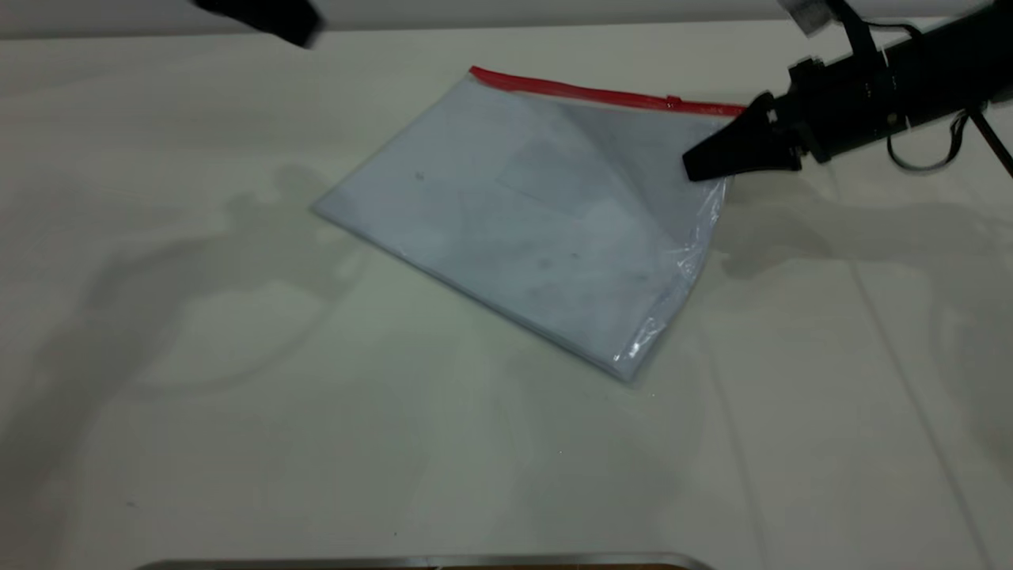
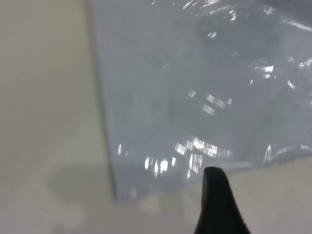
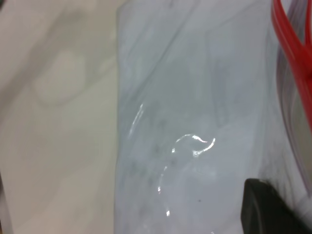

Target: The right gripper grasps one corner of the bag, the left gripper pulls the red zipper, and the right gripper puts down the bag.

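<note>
Exterior view: bag (image 1: 522, 214) on white table (image 1: 237, 396)

- The left gripper (image 1: 261, 17) is cut off by the exterior view's top edge and blurred, so you can't tell how its fingers stand.
- The right gripper (image 1: 696, 165) covers the bag's (image 1: 522, 214) corner beside the red zipper (image 1: 601, 93); you can't tell whether it grips the plastic.
- The slider tab is too small to make out clearly.
- In both wrist views only one dark fingertip (image 2: 217, 204) shows, cut off by the picture's edge.

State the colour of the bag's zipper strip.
Bright red; the red zipper shows best in the exterior view.
</note>
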Motion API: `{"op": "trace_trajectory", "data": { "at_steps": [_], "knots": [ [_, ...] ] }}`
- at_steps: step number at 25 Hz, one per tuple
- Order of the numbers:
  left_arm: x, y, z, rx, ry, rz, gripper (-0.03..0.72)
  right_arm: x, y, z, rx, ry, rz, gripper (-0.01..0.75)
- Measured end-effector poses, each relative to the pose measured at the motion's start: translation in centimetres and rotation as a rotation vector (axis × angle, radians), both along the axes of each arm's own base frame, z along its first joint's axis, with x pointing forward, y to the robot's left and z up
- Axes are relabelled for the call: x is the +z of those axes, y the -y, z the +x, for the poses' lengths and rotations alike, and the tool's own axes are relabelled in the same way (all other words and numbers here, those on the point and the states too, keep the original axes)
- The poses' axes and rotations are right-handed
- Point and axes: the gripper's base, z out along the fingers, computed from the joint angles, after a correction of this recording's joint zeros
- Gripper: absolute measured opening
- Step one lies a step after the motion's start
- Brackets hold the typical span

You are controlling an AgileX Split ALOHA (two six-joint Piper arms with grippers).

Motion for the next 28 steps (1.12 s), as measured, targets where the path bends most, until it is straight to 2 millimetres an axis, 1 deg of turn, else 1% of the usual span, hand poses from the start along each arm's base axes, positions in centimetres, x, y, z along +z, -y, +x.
{"op": "trace_trajectory", "data": {
  "at_steps": [3,5,8,11,13,15,18,23,25,28],
  "knots": [
    [-1.5,2.1,0.5,-0.053,0.031,-0.030,0.524,1.0,-1.2,0.0,0.109,0.020,-0.054,0.033],
    [-2.2,3.0,1.3,-0.072,0.034,-0.059,0.524,1.4,-2.6,-0.2,0.186,0.023,-0.068,0.033],
    [-2.2,3.8,2.6,-0.128,0.033,-0.108,0.525,1.9,-4.8,-0.9,0.315,0.020,-0.062,0.033],
    [-1.7,4.7,3.5,-0.231,0.034,-0.142,0.524,2.6,-7.1,-1.5,0.433,0.022,-0.036,0.033],
    [-1.6,5.1,4.1,-0.300,0.028,-0.149,0.524,3.0,-8.3,-1.5,0.473,0.038,-0.032,0.033],
    [-1.8,5.3,4.2,-0.369,0.009,-0.145,0.524,3.3,-9.1,-1.3,0.482,0.050,-0.030,0.033],
    [-2.4,5.3,4.4,-0.447,-0.019,-0.122,0.524,3.5,-9.4,-0.6,0.429,0.077,-0.036,0.033],
    [-3.7,5.8,4.9,-0.486,-0.053,-0.131,0.524,3.4,-9.4,0.3,0.340,0.113,-0.064,0.033],
    [-4.1,6.2,5.0,-0.495,-0.054,-0.130,0.524,3.4,-9.4,0.5,0.327,0.126,-0.073,0.033],
    [-4.6,7.5,5.1,-0.521,-0.048,-0.130,0.524,3.4,-9.5,0.5,0.323,0.129,-0.072,0.033]
  ]
}}
